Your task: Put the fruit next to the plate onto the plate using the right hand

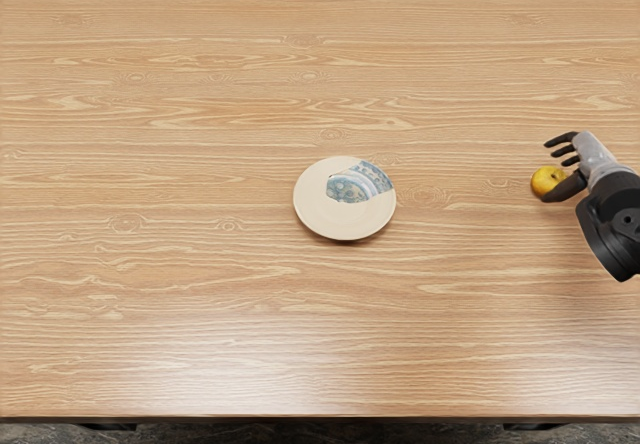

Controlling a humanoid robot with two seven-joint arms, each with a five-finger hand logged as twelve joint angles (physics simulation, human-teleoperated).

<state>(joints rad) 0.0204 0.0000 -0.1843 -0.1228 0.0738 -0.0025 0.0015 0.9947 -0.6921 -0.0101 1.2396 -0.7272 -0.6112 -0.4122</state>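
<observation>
Head view, sole view. Item 1: round cream-coloured plate [335, 214] with a blue-grey patterned patch on its upper right part; it lies flat at the middle of the light wood-grain table [200, 304] and nothing is on it. Item 2: small round yellow-orange fruit [545, 179], resting on the table well to the right of the plate and level with its upper half, not yet lifted. Item 3: right hand [582, 166], dark-fingered with a grey palm, on a black forearm [612, 224] that comes in from the right edge, farther from the plate than the fruit is. Its fingers [560, 144] are spread and uncurled above the fruit and the thumb [566, 189] reaches below it, so the fruit sits in the mouth of an open hand; whether any digit touches it cannot be told. The left arm is out of view. Step in hand, as judged: the grasp. Handling note: the fruit is round and likely to roll, so the hand should advance toward the plate side until the fruit is seated deep between thumb and fingers, then close evenly from both sides. A one-sided push would probably knock it away. The lift should be straight up before the carry leftward to the plate, with release low over the bare cream area.
</observation>
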